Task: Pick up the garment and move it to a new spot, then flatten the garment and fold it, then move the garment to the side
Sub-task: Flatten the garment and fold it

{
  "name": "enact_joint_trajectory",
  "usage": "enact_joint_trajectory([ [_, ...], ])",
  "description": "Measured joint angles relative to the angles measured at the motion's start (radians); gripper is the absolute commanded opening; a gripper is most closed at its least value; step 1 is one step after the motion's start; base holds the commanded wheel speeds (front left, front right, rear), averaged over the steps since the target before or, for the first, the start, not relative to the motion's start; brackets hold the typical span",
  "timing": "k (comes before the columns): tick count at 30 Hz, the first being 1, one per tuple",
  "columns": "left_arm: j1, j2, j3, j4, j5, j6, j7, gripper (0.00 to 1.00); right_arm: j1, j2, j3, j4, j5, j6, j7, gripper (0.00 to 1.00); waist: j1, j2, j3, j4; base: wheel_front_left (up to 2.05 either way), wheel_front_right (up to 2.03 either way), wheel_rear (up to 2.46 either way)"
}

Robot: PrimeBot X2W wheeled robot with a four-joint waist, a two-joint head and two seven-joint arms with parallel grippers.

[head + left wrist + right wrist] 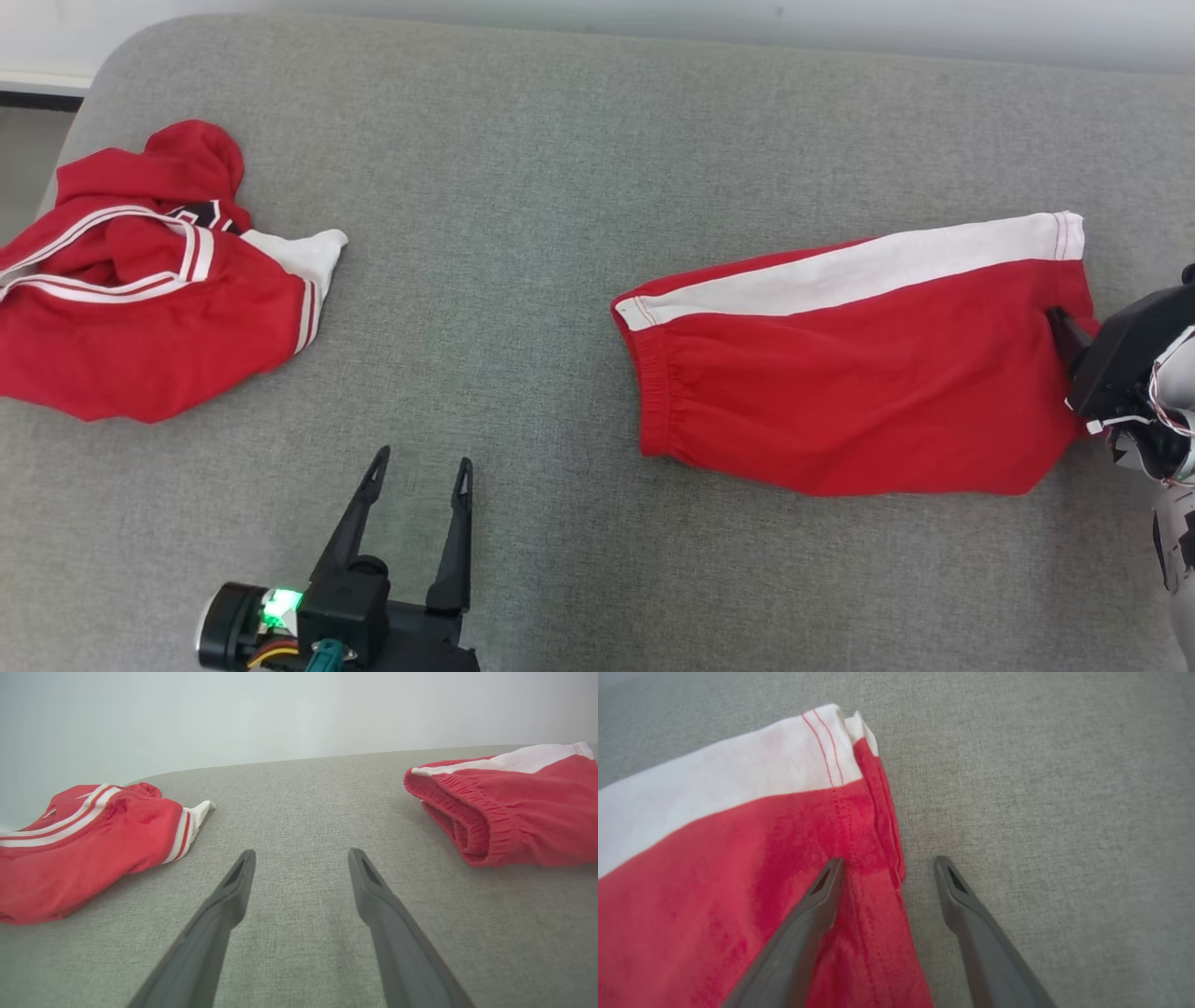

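Two red garments lie well apart on the grey padded surface (523,187). At far left sits a crumpled red top (149,317) w/ white stripes, nothing near it; next, the left gripper (422,459) hovers over bare grey fabric at the near edge, fingers spread wide, holding nothing. Right of centre lie the red shorts (840,392), prob. the task's garment, flat and seemingly doubled over; their long axis runs left-right, slightly tilted, w/ the elastic waistband toward the middle, the white side stripe along the far edge and the leg hem at the right. At that hem is the right gripper (889,860), also spread, nothing pinched; one finger is over red cloth, the other over bare surface, so the hem edge runs between them (contact w/ the cloth can't be told). The right arm is clearly nearer; from the left gripper the shorts lie ahead and to the right, waistband end closest. The next move prob. turns on that straddle. Head view gives the whole layout; right wrist view adds the straddle and hem stitching; left wrist view adds the waistband's stacked layers, i.e. the fold.
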Motion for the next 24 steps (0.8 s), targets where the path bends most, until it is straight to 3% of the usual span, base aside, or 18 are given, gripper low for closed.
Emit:
enact_joint_trajectory([
  [2, 0.011, -0.002, 0.020, -0.009, 0.009, -0.002, 0.000, 1.00, -0.006, 0.008, -0.007, 0.001, -0.008, 0.000, 0.017, 1.00, -0.0001, -0.0001, 0.005, 0.007, 0.00, 0.00, 0.00],
  [3, 0.016, -0.003, 0.029, -0.011, 0.013, -0.003, 0.000, 1.00, -0.008, 0.012, -0.008, 0.003, -0.008, 0.000, 0.030, 0.90, -0.0001, -0.0001, 0.006, 0.010, 0.00, 0.00, 0.00],
  [4, 0.019, -0.006, 0.038, -0.015, 0.016, -0.009, 0.000, 1.00, -0.010, 0.016, -0.010, 0.003, -0.008, -0.003, 0.040, 0.64, -0.0001, -0.0001, 0.008, 0.012, 0.00, 0.00, 0.00],
  [5, 0.022, -0.008, 0.046, -0.017, 0.019, -0.011, 0.000, 1.00, -0.011, 0.018, -0.009, 0.002, -0.010, -0.003, 0.047, 0.16, -0.0001, -0.0001, 0.008, 0.014, 0.00, 0.00, 0.00],
  [6, 0.027, -0.011, 0.052, -0.018, 0.021, -0.014, 0.000, 1.00, -0.011, 0.020, -0.007, -0.001, -0.016, -0.003, 0.051, 0.00, -0.0001, -0.0001, 0.007, 0.015, 0.00, 0.00, 0.00],
  [13, 0.057, -0.033, 0.085, -0.005, 0.029, -0.045, 0.000, 1.00, 0.011, 0.027, 0.000, -0.024, -0.051, 0.000, 0.037, 0.00, 0.0000, 0.0000, -0.013, 0.005, 0.00, 0.00, 0.00],
  [24, 0.098, -0.072, 0.118, 0.025, 0.037, -0.071, 0.000, 1.00, 0.120, -0.057, -0.030, -0.106, -0.156, 0.000, -0.057, 0.00, 0.0000, 0.0000, -0.085, -0.032, 0.00, 0.00, 0.00],
])
